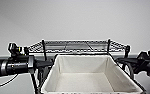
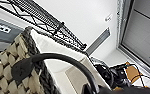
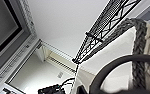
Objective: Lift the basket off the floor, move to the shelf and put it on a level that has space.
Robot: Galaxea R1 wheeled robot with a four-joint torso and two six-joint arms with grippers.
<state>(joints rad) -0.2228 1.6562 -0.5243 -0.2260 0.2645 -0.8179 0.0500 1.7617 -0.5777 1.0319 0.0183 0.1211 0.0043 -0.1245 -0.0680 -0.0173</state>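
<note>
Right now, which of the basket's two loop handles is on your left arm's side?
The dark loop handle arching over the woven beige wall in the left wrist view; the other handle sits by the right arm, beside the basket's opposite end.

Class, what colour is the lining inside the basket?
Pale white, plain. The basket lining shows best in the head view.

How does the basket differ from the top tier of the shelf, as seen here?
The basket is cream with a pale solid lining; the top tier is black open wire grid. The basket is a deep container with walls; the tier is a flat surface. In the head view the basket looks narrower than the tier. Both are rectangular and hold nothing.
</note>
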